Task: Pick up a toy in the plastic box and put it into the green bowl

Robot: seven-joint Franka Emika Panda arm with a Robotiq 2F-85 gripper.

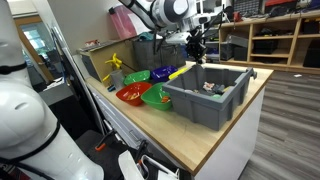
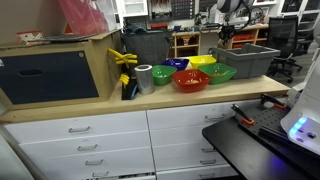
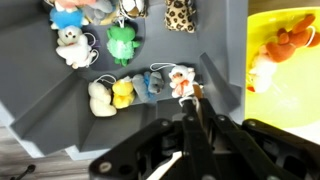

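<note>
The grey plastic box [image 1: 205, 106] stands at the end of the wooden counter and shows in both exterior views [image 2: 246, 62]. In the wrist view its floor [image 3: 150, 55] holds several small plush toys. My gripper [image 1: 196, 47] hangs above the box's far edge. In the wrist view its fingers [image 3: 193, 108] are pressed together, with the white loop of a small orange-and-white toy [image 3: 181, 82] at their tips. A green bowl [image 1: 157, 97] sits next to the box, also seen in an exterior view [image 2: 218, 72]. Another green bowl [image 1: 135, 76] sits farther back.
A red bowl [image 1: 130, 95], a blue bowl [image 1: 160, 72] and a yellow bowl [image 1: 172, 73] cluster beside the box. In the wrist view the yellow bowl [image 3: 290, 95] holds toys. A yellow toy [image 2: 125, 62], a metal can [image 2: 144, 78] and a cardboard box [image 2: 55, 70] stand farther along.
</note>
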